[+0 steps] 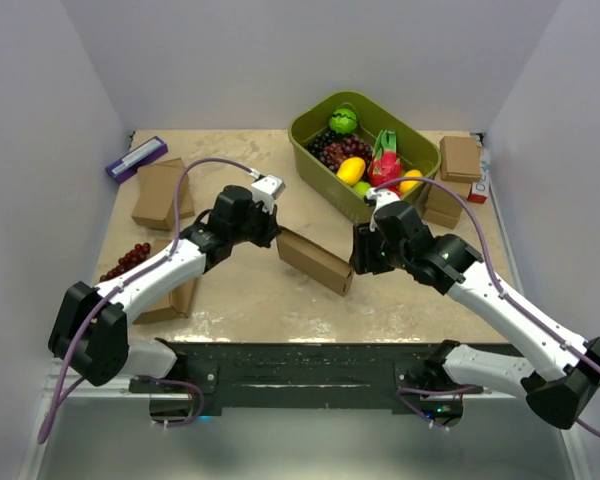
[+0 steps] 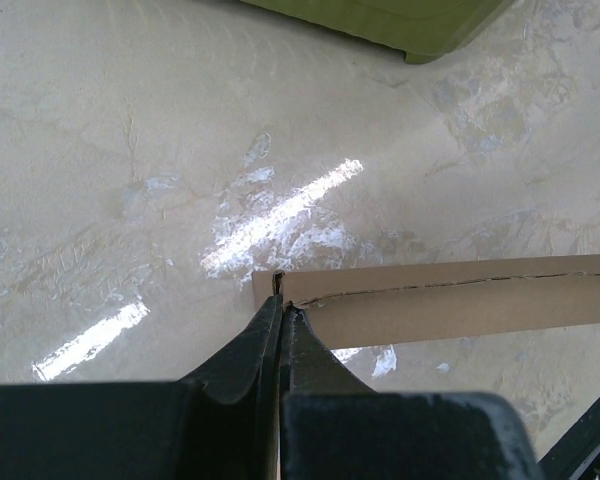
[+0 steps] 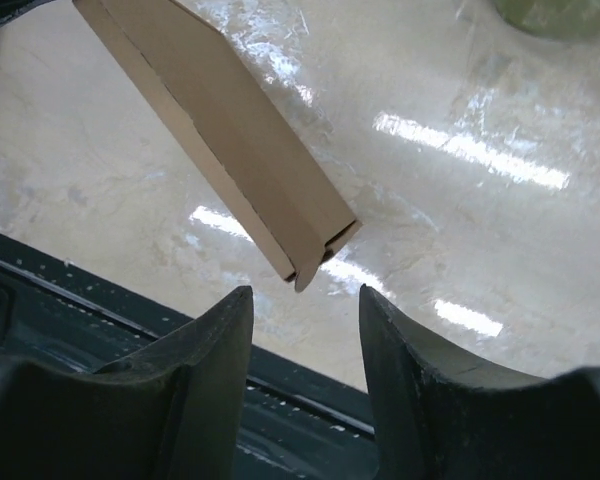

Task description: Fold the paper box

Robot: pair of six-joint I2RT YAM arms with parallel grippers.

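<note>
L arm reaches twd 2 o'clock; L gripper jaws pinched tight on paper box corner. R arm reaches twd 10 o'clock; R gripper jaws apart, gripping nothing.

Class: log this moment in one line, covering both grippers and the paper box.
left gripper: shut on paper box corner | right gripper: open, just short of its other end

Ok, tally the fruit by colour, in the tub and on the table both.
Dark red grape bunches: 2, one in the tub, one on the table
Green fruit: 2
Yellow fruit: 2
Pink dragon fruit: 1
Black grape bunches: 1, in the tub
Total: 8
</note>
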